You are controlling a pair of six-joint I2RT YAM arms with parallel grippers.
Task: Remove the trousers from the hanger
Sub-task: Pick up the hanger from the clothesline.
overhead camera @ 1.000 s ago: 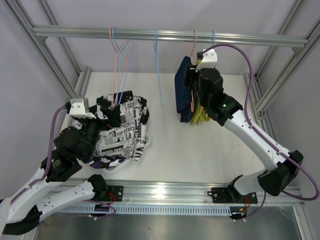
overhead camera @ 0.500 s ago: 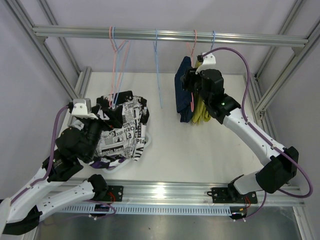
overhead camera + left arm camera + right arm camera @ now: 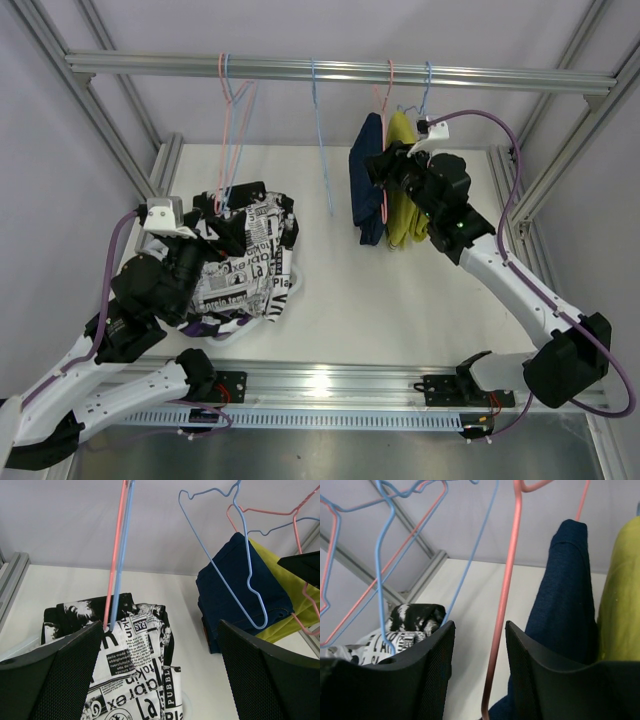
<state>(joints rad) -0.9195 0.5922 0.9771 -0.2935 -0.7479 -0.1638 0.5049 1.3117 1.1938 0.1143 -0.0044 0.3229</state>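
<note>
Navy trousers (image 3: 367, 185) and yellow trousers (image 3: 404, 190) hang side by side on hangers from the rail (image 3: 320, 70). My right gripper (image 3: 386, 168) is below their tops. In its wrist view this gripper (image 3: 480, 627) is open, narrow, with the pink hanger wire (image 3: 509, 575) running free between the fingers; navy cloth (image 3: 565, 595) is just to the right. My left gripper (image 3: 160, 630) is wide open above a heap of white printed trousers (image 3: 135, 665) and black speckled trousers (image 3: 75, 615) on the table, holding nothing.
Empty pink and blue hangers (image 3: 235, 130) hang over the heap (image 3: 250, 260). A lone blue hanger (image 3: 318, 130) hangs mid-rail. Frame posts (image 3: 560, 150) slant down both sides of the white table (image 3: 400, 290).
My right arm has swung to the right, uncovering the yellow trousers. The left arm and the heap have stayed put.
</note>
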